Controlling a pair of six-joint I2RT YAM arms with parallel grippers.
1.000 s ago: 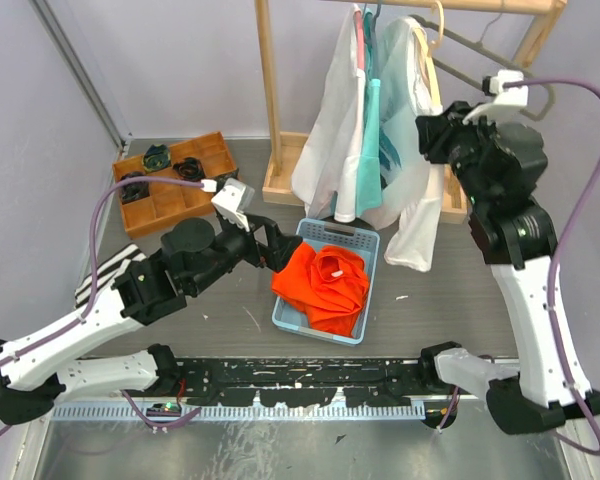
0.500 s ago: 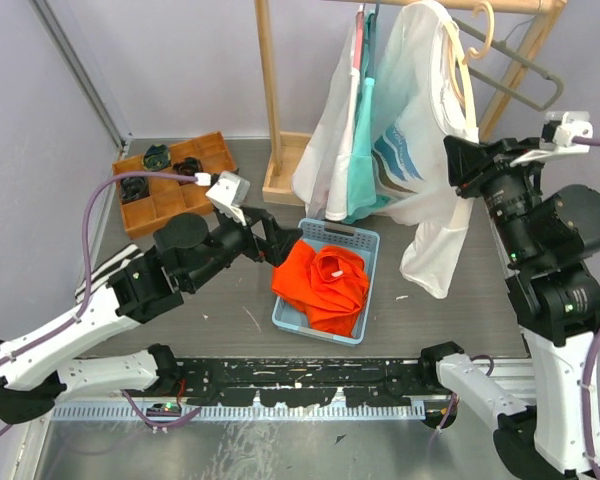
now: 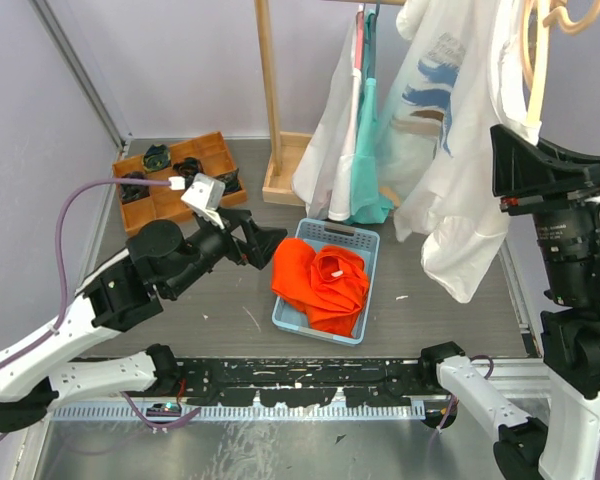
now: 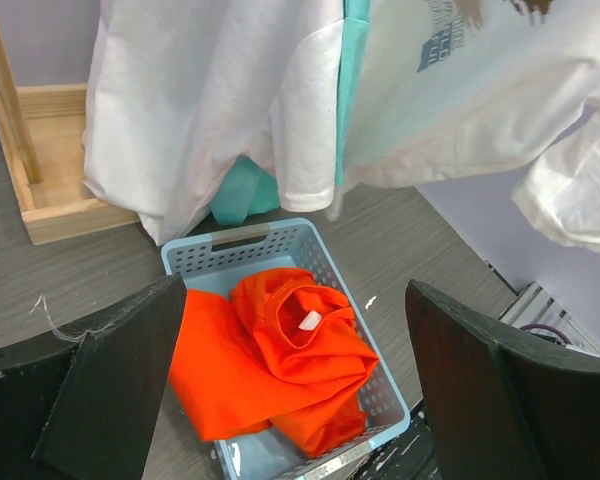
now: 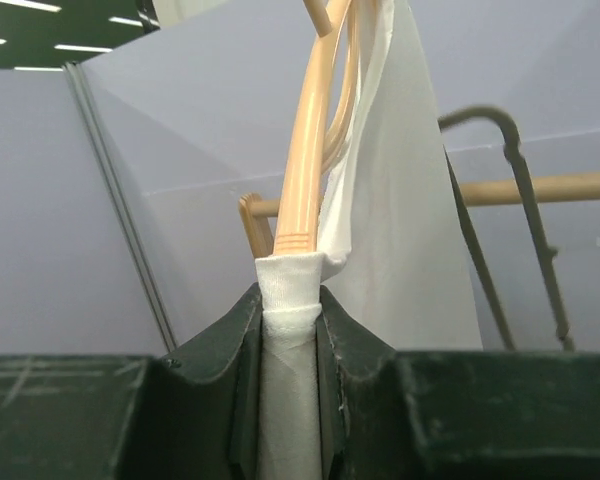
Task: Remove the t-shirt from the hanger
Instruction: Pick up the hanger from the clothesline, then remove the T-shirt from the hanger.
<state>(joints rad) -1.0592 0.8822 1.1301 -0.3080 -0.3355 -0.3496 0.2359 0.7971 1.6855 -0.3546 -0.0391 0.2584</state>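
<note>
Hanger (image 3: 536,60) up high at the far right, peach-coloured, and the right gripper (image 3: 520,140) has it from below, jaws pressed in on a bunched fold of the white t-shirt (image 3: 460,150) just where the cloth wraps the hanger's lower end. The wrist view shows it cleanly: gripper (image 5: 288,300) pinching that white wad, hanger (image 5: 315,130) rising straight out of it, t-shirt (image 5: 400,200) draped off to the right. So the t-shirt is on the hanger, hanging in the air above the right side of the surface (image 3: 450,320), its blue and tan print facing the camera and its hem dangling loose to the right of the basket (image 3: 335,235). Whether the hook sits on the rail, I cannot tell; it runs off the top edge. Over on the left, the left gripper (image 3: 270,240) is spread wide, holding nothing, well above the surface just beside the basket's left edge. From its own camera the left gripper (image 4: 298,290) frames the blue basket (image 4: 240,240) with a crumpled orange garment (image 4: 290,350) inside, and the t-shirt (image 4: 480,90) hanging above and beyond. On the wooden rack (image 3: 268,100) hang a white garment (image 3: 330,130) and a teal one (image 3: 368,150), side by side. Wooden tray (image 3: 170,200) at back left, dark bits in its compartments.
</note>
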